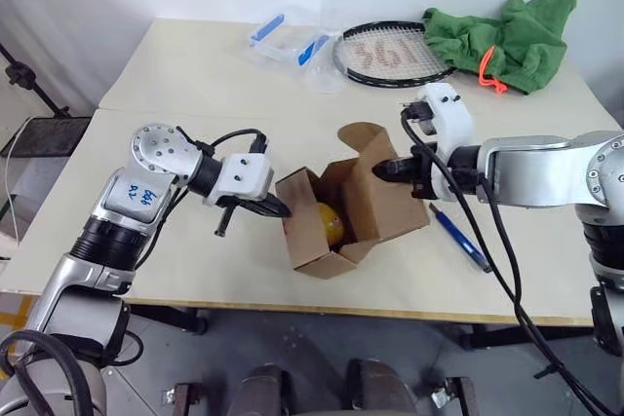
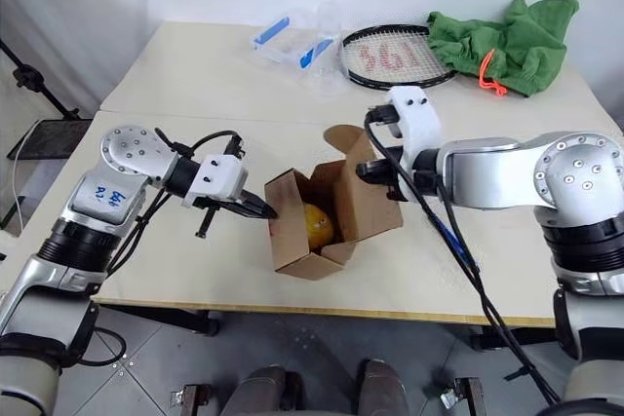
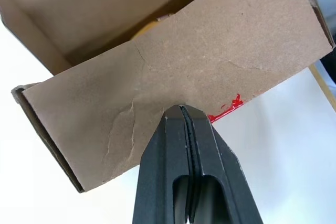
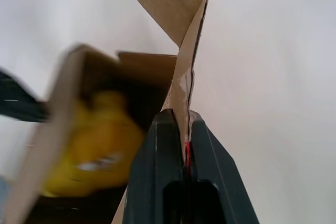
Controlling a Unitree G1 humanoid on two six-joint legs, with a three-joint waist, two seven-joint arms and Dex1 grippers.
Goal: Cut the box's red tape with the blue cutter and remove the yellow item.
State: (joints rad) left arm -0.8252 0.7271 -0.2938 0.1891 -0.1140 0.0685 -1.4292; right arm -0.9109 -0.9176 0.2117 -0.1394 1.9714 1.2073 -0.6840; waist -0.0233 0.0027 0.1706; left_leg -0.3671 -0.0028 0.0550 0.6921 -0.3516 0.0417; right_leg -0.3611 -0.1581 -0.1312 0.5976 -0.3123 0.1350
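The brown cardboard box (image 1: 336,241) stands open on the table's near middle. Inside it lies the yellow item (image 1: 331,224), round and bright. My left gripper (image 1: 283,209) is shut at the outside of the box's left wall (image 3: 173,66), where a scrap of red tape (image 3: 226,109) clings. My right gripper (image 1: 385,170) is shut on the raised right flap (image 1: 375,158), with cardboard and a sliver of red tape (image 4: 186,150) pinched between its fingers. The blue cutter (image 1: 460,238) lies flat on the table to the right of the box, under my right arm.
At the table's back stand a clear plastic container with blue clips (image 1: 288,41), a racket (image 1: 390,54) and a bunched green cloth (image 1: 502,31). The table's front edge (image 1: 292,301) runs just below the box. A dark stand (image 1: 29,85) is off the left side.
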